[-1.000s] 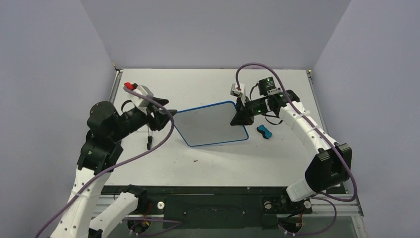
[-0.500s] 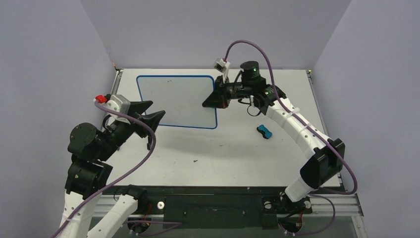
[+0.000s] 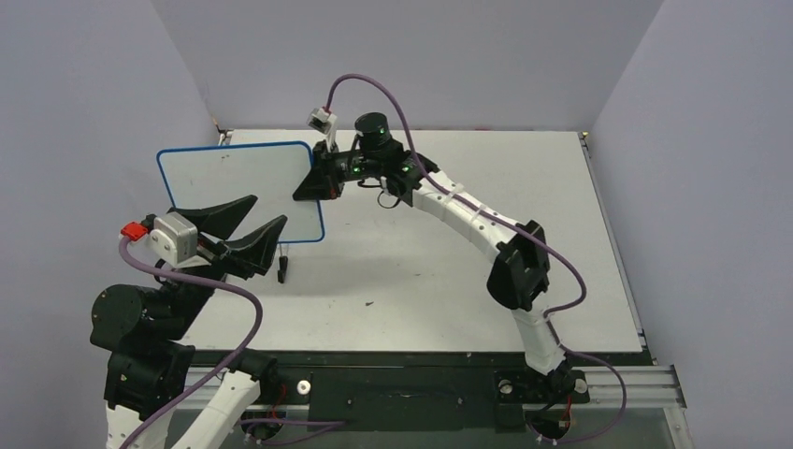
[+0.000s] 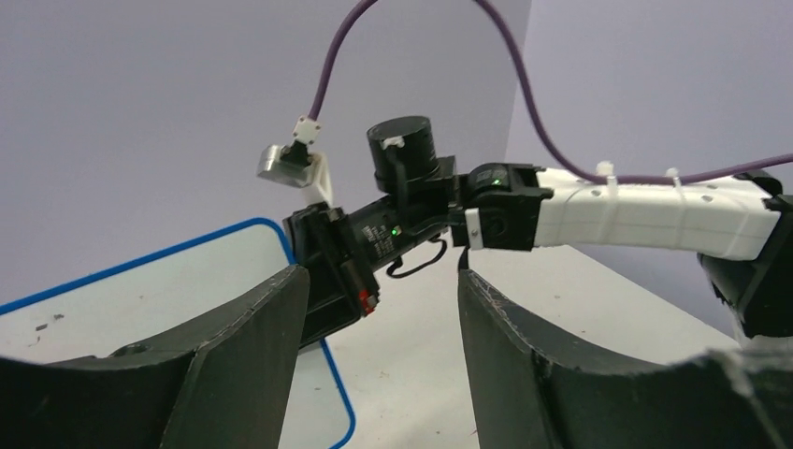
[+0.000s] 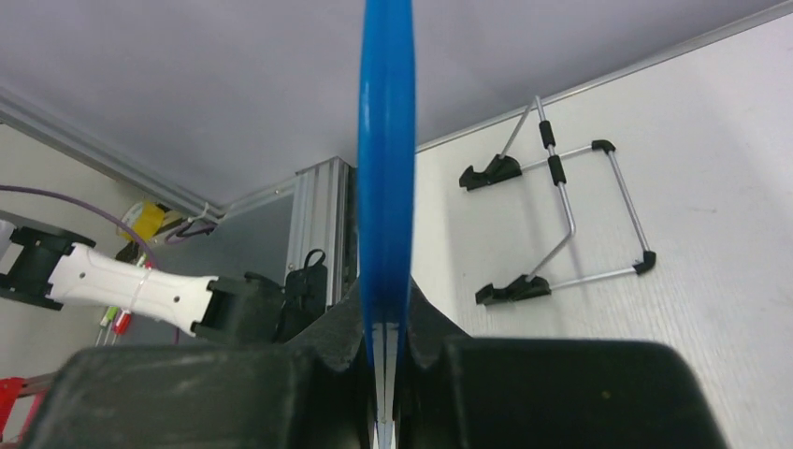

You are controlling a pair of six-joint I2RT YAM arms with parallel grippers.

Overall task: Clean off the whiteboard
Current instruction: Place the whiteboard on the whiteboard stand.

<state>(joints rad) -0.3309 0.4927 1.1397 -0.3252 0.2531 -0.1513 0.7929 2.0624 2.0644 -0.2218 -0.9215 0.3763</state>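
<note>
Overhead, you have a matte white table [image 3: 449, 281] boxed in by plain lilac-grey walls [image 3: 402, 56], with a slotted metal rail [image 3: 636, 379] along the near edge and a thin wire stand [image 5: 561, 215] with black end caps lying on the top. Your right gripper [image 3: 313, 182] is clenched on the right edge of the whiteboard [image 3: 234, 178], a flat, glossy white panel with a thin blue rim and rounded corners, held up off the table at its far-left side. Your left gripper [image 3: 268, 211] stands released, its two curved black fingers [image 4: 243, 355] spread wide near the board's lower edge, gripping nothing.
</note>
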